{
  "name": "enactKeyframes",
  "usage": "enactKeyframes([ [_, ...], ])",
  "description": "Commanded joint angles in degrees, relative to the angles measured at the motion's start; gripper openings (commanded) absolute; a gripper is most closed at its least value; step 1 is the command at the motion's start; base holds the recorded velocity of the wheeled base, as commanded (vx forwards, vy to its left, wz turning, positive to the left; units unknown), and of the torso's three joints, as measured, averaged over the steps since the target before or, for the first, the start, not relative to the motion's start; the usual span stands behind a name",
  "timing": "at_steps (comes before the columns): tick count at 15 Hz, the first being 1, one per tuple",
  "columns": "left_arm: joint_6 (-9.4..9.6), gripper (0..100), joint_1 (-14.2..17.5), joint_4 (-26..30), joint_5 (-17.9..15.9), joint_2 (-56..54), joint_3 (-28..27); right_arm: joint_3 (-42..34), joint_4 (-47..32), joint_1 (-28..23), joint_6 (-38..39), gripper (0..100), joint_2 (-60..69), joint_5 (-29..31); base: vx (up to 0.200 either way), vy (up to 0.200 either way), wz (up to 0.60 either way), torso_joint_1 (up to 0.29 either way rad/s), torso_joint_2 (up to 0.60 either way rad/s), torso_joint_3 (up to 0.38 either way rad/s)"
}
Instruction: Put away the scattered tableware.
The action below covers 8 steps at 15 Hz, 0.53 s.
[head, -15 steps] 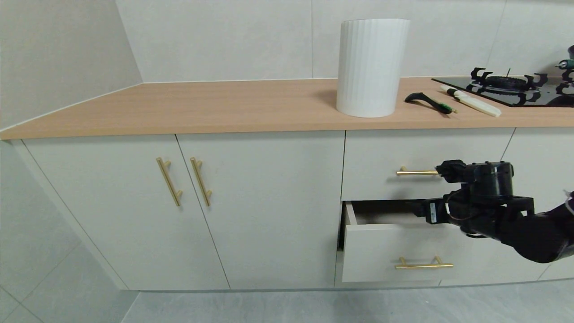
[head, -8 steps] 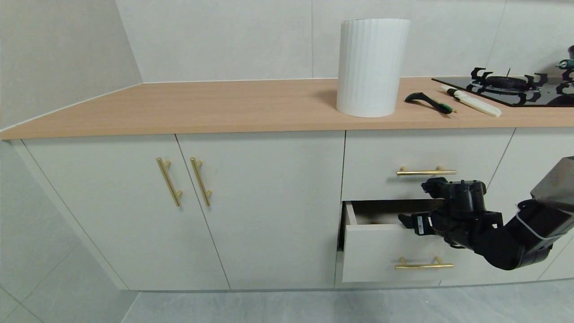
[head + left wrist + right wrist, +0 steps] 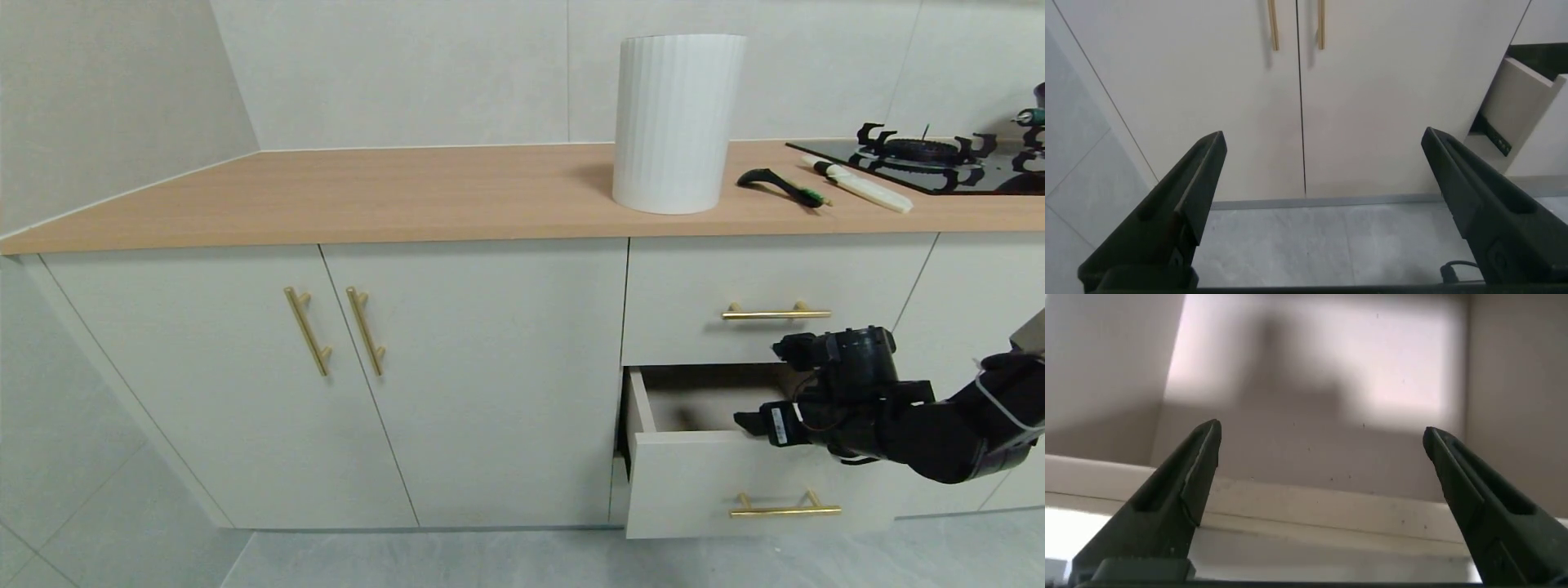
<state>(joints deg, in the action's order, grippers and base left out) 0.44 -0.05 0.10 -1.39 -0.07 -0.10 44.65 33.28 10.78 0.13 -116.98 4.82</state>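
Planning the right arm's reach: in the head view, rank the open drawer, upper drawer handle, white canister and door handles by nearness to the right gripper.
1. Open drawer, at the right gripper.
2. Upper drawer handle, just above.
3. White canister, up on the countertop.
4. Door handles, far left.

Right claw (image 3: 749, 422) is matte black with one small white label, set against a pale cream drawer (image 3: 694, 482) whose bar handle (image 3: 785, 510), just below the claw, is brass-gold. Above the claw there's a second gold handle (image 3: 775, 313) on another cream front. Higher still, the countertop (image 3: 408, 192) is warm light brown with wood grain. On it, a white canister (image 3: 676, 122) is ribbed in fine vertical lines; a curved utensil (image 3: 782, 187) is black, tipped green; a straight utensil (image 3: 861, 185) is cream-white, banded black. The hob (image 3: 980, 186) is glossy black. Far to the claw's left, cream cupboard doors (image 3: 457, 384) carry two gold handles (image 3: 309, 330). Left claw (image 3: 1323, 204) is black too, over grey floor tiles (image 3: 1323, 245).
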Motion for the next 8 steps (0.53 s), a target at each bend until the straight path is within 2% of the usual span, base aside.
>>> enactKeyframes([
  [1,0.0,100,0.05,-0.01,-0.02,0.07,0.01,0.08,-3.84,0.21,-1.01,100,3.95,-1.04,0.0,0.0,0.0,0.0,0.0,0.0],
  [3,0.0,100,-0.04,-0.01,-0.02,0.07,0.01,0.43,-11.48,0.39,-2.51,100,7.03,-2.35,0.0,0.0,0.0,0.0,0.0,0.0],
  [8,0.0,100,0.05,-0.01,-0.02,0.07,0.01,0.43,-19.92,1.53,-5.58,100,9.75,-2.35,0.0,0.0,0.0,0.0,0.0,0.0],
])
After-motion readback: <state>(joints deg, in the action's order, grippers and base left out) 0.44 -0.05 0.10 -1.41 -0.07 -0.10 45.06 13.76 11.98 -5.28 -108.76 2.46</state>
